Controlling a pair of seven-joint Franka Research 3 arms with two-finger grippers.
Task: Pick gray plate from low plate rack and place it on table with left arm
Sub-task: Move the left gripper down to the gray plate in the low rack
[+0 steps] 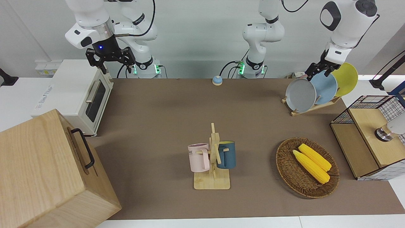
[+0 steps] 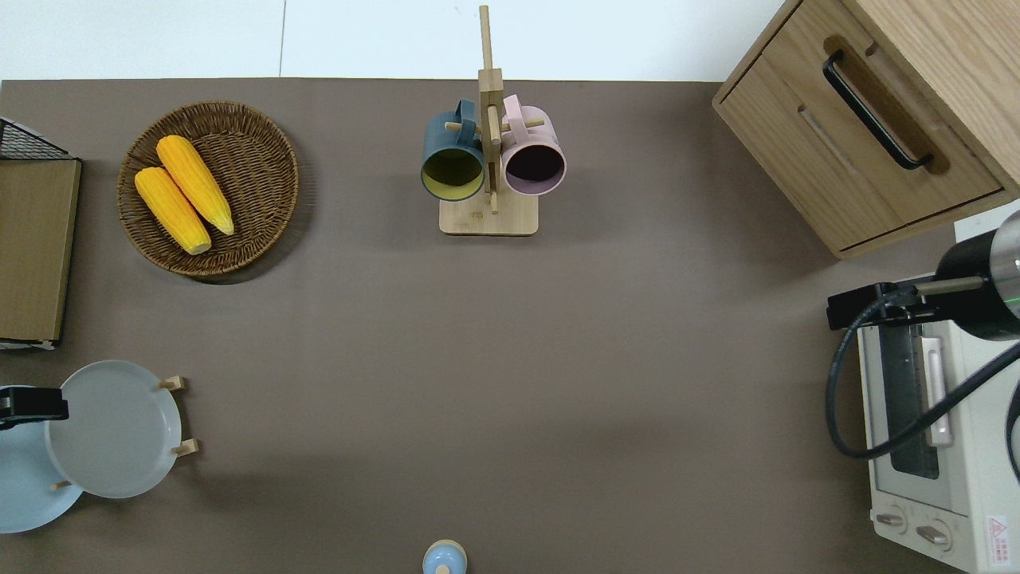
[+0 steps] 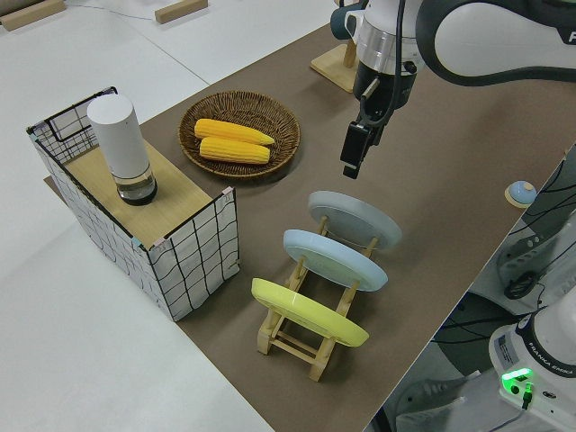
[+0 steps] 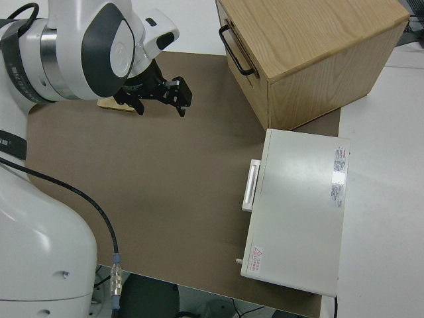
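The gray plate [image 1: 300, 95] leans in the low plate rack [image 1: 311, 107], farthest from the robots of its three plates; it also shows in the overhead view [image 2: 115, 428] and the left side view [image 3: 354, 219]. The rack [image 3: 306, 337] stands on the table [image 1: 164, 110] near the left arm's end. My left gripper [image 1: 317, 71] is open and empty, up in the air over the adjoining top rims of the gray plate and the light blue plate [image 1: 326, 87], touching neither. It shows at the overhead view's edge [image 2: 32, 402] and in the left side view [image 3: 354, 155]. My right gripper [image 1: 109, 61] is open and parked.
A yellow plate [image 1: 346, 79] stands in the rack nearest the robots. A wicker basket with two corn cobs [image 1: 307, 167], a wire-sided box [image 1: 370, 136], a mug stand [image 1: 213, 158], a toaster oven [image 1: 76, 95], a wooden cabinet [image 1: 41, 171] and a small blue bell [image 1: 217, 80] stand around.
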